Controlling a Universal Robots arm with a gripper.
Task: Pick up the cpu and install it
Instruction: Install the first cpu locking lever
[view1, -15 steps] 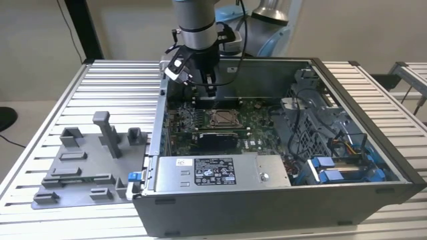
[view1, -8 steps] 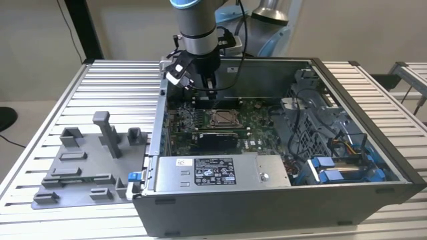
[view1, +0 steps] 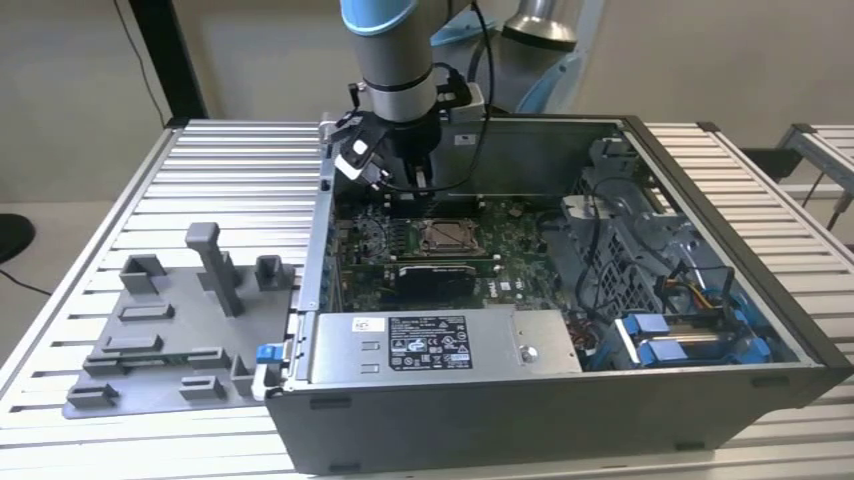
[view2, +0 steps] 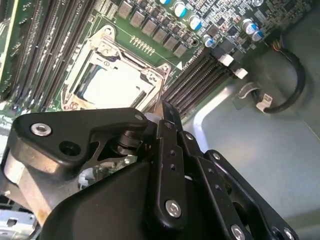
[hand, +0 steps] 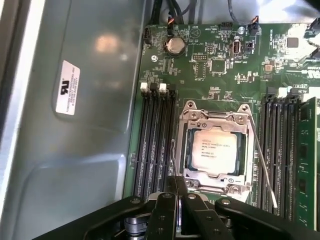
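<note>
Black, jointed claw (hand: 175, 212) links fill the foreground in both wrist views, fingers pressed together on nothing. Just beyond them, the pale silver square cpu (hand: 215, 151) sits in the metal-framed socket (hand: 192, 112) on the green motherboard (hand: 220, 65).

One open computer case (view1: 561, 400), one motherboard (view1: 441, 255), one socket (hand: 216, 150) holding one cpu (hand: 215, 150), one power supply (view1: 427, 345), one gripper (view1: 387, 160)

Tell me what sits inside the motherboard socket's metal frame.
The cpu lies flat inside the socket frame, silver top showing. Whatever lies beneath it is covered. The gripper hangs just beside the socket.
</note>
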